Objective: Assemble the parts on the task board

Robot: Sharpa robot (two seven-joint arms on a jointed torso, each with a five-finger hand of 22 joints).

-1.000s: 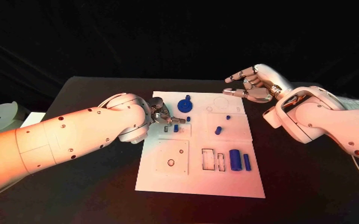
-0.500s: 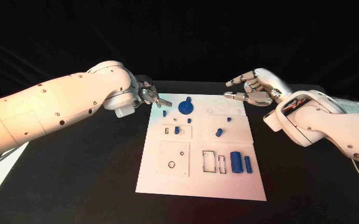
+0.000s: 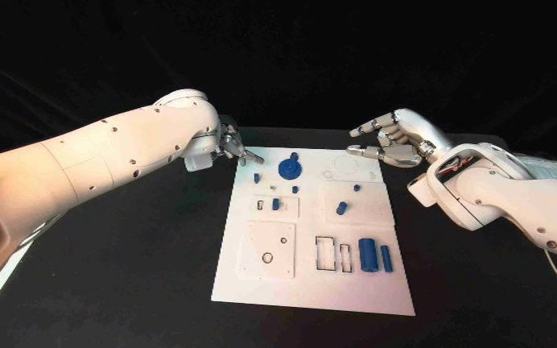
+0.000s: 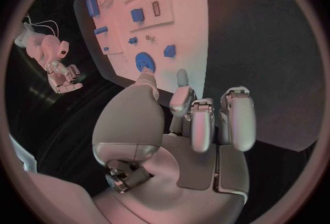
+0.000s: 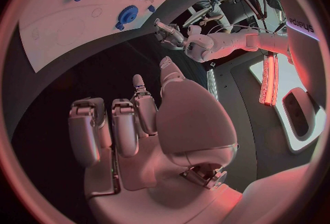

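The left robot hand [image 3: 236, 150], fingers loosely curled and holding nothing, hovers just off the board's [image 3: 270, 287] far-left corner, nearer the blue gear [image 3: 288, 169] than the equally unladen right robot hand [image 3: 389, 143].

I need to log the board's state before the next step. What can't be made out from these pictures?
- Left hand, head view: its palm side is turned away behind its own arm, so an empty grasp is unconfirmed there.
- Small parts on the task board: too small to tell seated from loose.
- Task board, right wrist view: cut off by the circle's rim.
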